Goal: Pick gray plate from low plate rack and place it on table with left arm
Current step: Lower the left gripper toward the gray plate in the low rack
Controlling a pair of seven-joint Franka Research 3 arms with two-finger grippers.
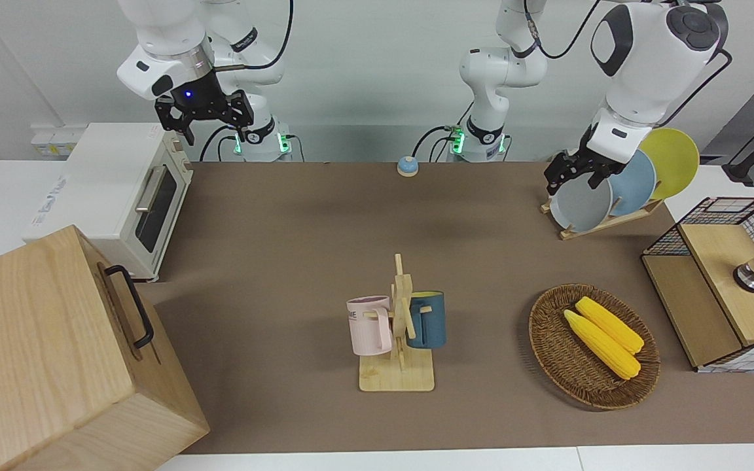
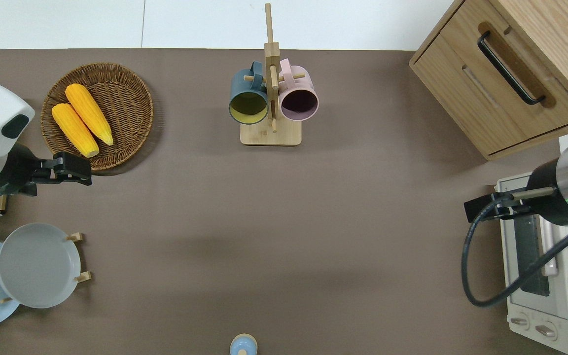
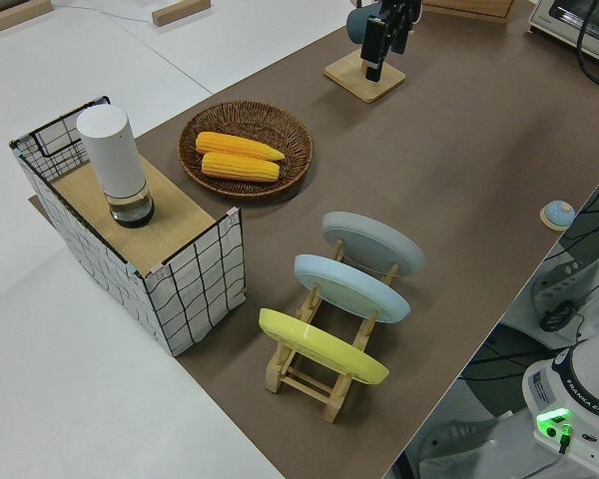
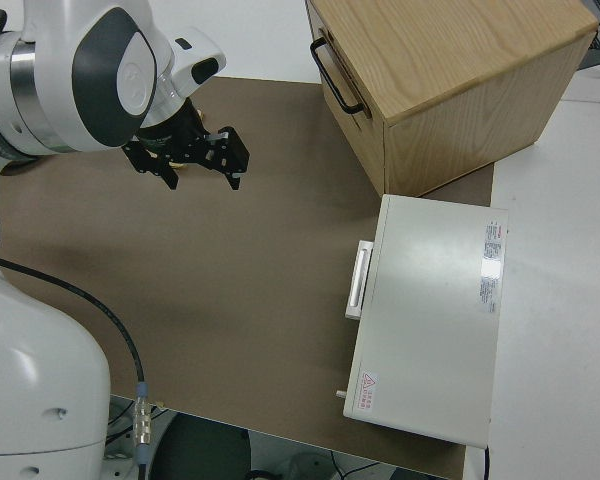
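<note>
The gray plate (image 1: 580,204) stands in the slot of the low plate rack (image 1: 612,222) nearest the middle of the table, leaning on its pegs; it also shows in the overhead view (image 2: 37,266) and the left side view (image 3: 372,242). A blue plate (image 1: 635,183) and a yellow plate (image 1: 675,160) stand in the slots nearer to the table's side edge. My left gripper (image 1: 573,180) is open and empty, up in the air. In the overhead view it (image 2: 74,168) is over the table (image 2: 313,222) between the rack and a wicker basket. My right arm is parked with its gripper (image 1: 203,114) open.
The wicker basket (image 1: 547,347) holds two corn cobs. A mug stand (image 1: 398,327) with a pink and a blue mug is mid-table. A wire crate (image 1: 711,288), a toaster oven (image 1: 122,196), a wooden cabinet (image 1: 56,353) and a small blue bell (image 1: 407,166) ring the table.
</note>
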